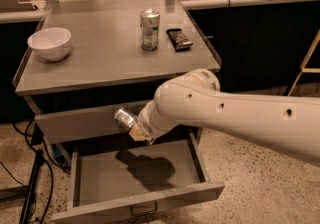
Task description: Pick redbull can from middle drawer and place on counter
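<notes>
The gripper (135, 129) holds the redbull can (123, 117) in its fingers above the middle drawer (95, 177). Picking looks done; placing on the counter (100, 63), above the drawer, is left.

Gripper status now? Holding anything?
Gripper: closed on the redbull can, held above the open middle drawer.
</notes>
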